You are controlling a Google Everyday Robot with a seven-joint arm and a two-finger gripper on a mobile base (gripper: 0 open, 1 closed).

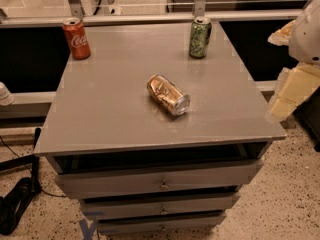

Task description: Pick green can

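Observation:
The green can (pixel 200 37) stands upright near the far right corner of the grey cabinet top (pixel 115 114). It is green with pale mottled markings and a silver top. My gripper (pixel 294 93) shows as pale cream and white parts at the right edge of the camera view. It is off the cabinet's right side, nearer to me than the green can and well apart from it. It holds nothing that I can see.
A red Coca-Cola can (pixel 76 38) stands upright at the far left corner. A gold-orange can (pixel 168 95) lies on its side in the middle of the top. Drawers (pixel 160 180) are below the top. Black cables (pixel 20 199) lie on the floor at the left.

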